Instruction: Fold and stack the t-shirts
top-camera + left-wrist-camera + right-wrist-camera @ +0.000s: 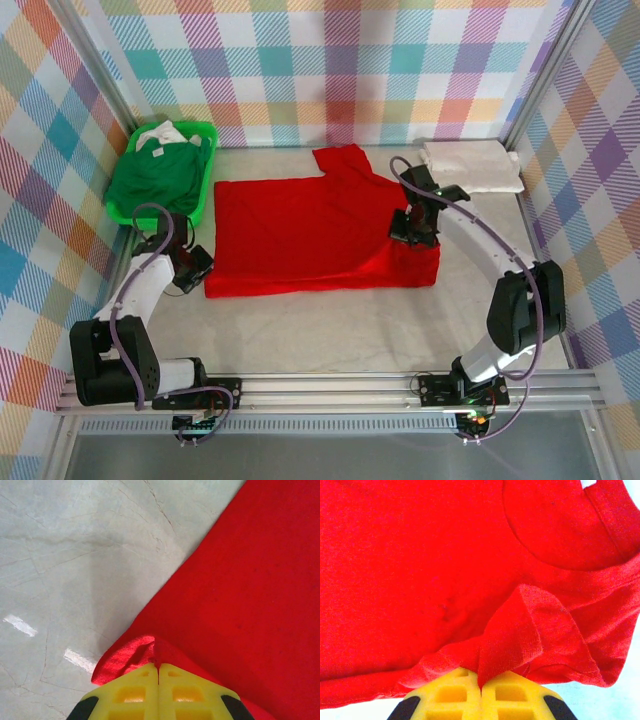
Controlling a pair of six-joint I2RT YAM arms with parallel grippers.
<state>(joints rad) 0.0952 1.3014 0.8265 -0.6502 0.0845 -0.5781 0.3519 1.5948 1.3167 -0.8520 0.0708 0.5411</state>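
The red t-shirt (pixel 300 230) is mid-table (pixel 330 330), pinched and lifted at two places.
The left gripper (pixel 159 666) is clamped on its near-left corner, the right gripper (pixel 481 676) on a raised fold at its right edge.

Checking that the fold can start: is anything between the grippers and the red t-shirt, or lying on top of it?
Nothing visible. The left gripper is shut on the red t-shirt at its near-left corner, the right gripper on a fold near its right edge. No other thing lies on it; the folded cream-white t-shirt lies apart at the back right.
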